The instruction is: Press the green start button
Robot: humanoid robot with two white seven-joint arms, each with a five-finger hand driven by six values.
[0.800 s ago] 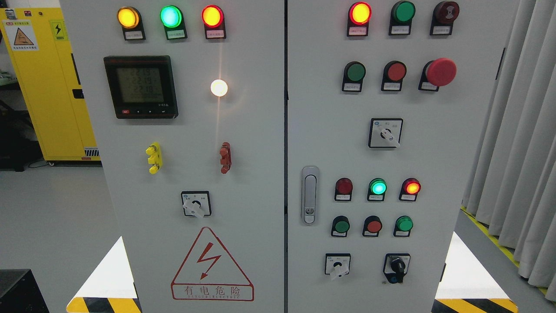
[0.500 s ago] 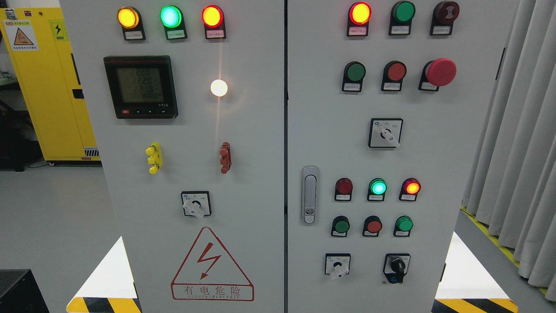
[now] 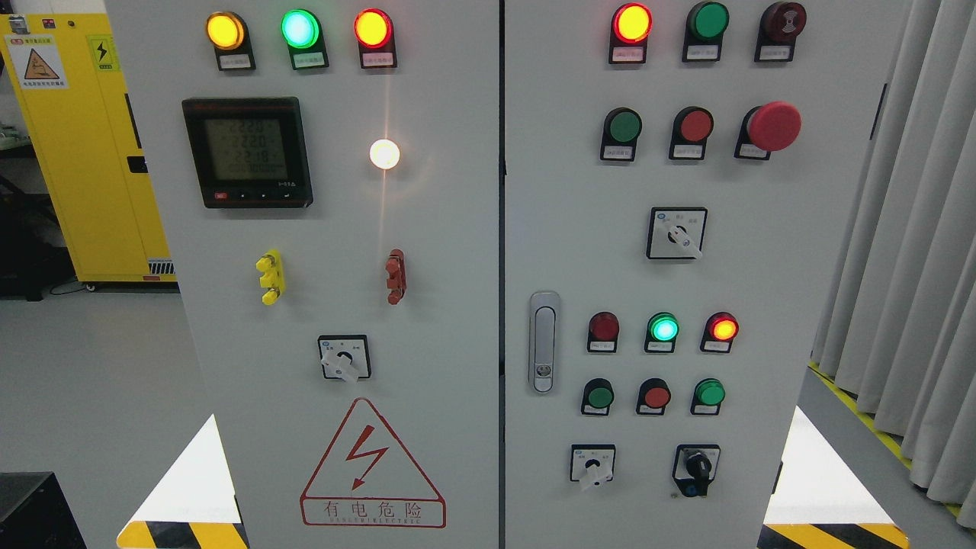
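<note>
The scene was bright and evenly lit, with soft, faint shadows under the buttons. A white lamp [image 3: 384,154] on the cabinet [image 3: 427,252] blew out to pure white and threw a thin vertical streak of flare up and down the panel. Floor patches [image 3: 200,473] beside the cabinet base were overexposed. Focus was sharp; small labels stayed unreadable.

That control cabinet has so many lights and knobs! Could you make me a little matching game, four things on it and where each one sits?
Things:
1. big red mushroom button
2. digital meter
3. lightning warning triangle
4. silver door latch

Places:
A. left door, bottom
B. right door, upper right
C. right door, left edge, halfway down
D. left door, upper left

Pairs: 1-B, 2-D, 3-A, 4-C
</note>
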